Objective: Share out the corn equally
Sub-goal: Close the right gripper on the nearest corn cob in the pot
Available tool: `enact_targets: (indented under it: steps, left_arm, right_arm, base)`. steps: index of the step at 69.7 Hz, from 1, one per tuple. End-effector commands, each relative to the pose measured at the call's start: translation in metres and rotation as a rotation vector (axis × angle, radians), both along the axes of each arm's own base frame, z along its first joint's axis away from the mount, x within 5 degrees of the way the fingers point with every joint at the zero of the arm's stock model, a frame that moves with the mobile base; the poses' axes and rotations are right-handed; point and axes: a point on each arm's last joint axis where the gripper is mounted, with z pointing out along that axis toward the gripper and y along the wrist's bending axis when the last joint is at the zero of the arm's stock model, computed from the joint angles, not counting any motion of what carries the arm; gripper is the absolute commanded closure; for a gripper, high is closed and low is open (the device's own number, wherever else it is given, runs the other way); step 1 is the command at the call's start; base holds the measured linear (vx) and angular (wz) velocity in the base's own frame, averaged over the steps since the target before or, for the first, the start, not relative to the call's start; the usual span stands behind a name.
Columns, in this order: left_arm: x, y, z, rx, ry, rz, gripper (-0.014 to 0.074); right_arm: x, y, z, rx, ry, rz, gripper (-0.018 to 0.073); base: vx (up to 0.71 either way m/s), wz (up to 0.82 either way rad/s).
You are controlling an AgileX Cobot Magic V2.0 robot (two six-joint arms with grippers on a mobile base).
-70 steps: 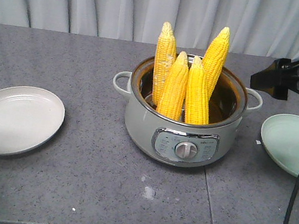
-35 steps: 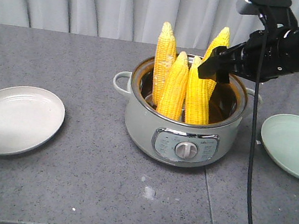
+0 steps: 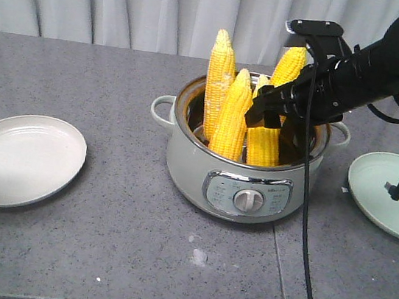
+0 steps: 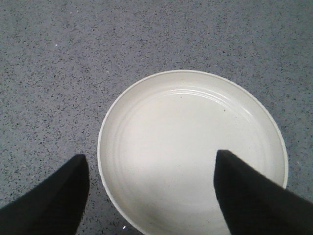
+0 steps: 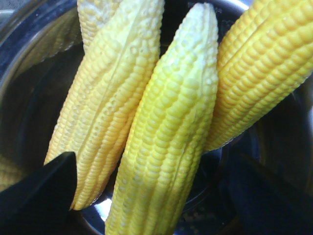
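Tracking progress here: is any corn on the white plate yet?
No, the white plate lies bare, and all four corn cobs stand in the electric cooker.

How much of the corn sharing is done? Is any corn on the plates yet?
Nothing is shared out yet. All four corn cobs stand in the pot, and the white plate and green plate are bare. In hand: the right hand is open around the front cobs, not gripping. The left hand hovers open over the white plate. Left to do: probably two cobs onto each plate.
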Motion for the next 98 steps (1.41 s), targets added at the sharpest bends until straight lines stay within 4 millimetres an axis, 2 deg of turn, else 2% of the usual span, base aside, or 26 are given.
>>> enact_targets:
  steps: [1, 40, 65, 98]
  left_arm:
    - [0.004, -0.002, 0.018, -0.003, -0.109, -0.006, 0.0094]
    - [0.004, -0.002, 0.018, -0.003, -0.109, -0.006, 0.0096]
    - [0.004, -0.002, 0.018, -0.003, -0.109, -0.006, 0.0096]
    - [0.004, -0.002, 0.018, -0.003, -0.109, -0.006, 0.0096]
  right_arm:
    - [-0.004, -0.001, 0.027, 0.020, -0.096, -0.009, -0.0019]
    - [0.007, 0.004, 0.004, 0.041, -0.014, -0.029, 0.0050]
    - [0.012, 0.014, -0.006, 0.060, -0.007, -0.015, 0.0143]
    - [0.013, 0.014, -0.007, 0.061, -0.010, -0.019, 0.0379]
  base:
    - [0.00, 0.00]
    - [0.00, 0.00]
    - [0.00, 0.00]
    - [0.00, 0.00]
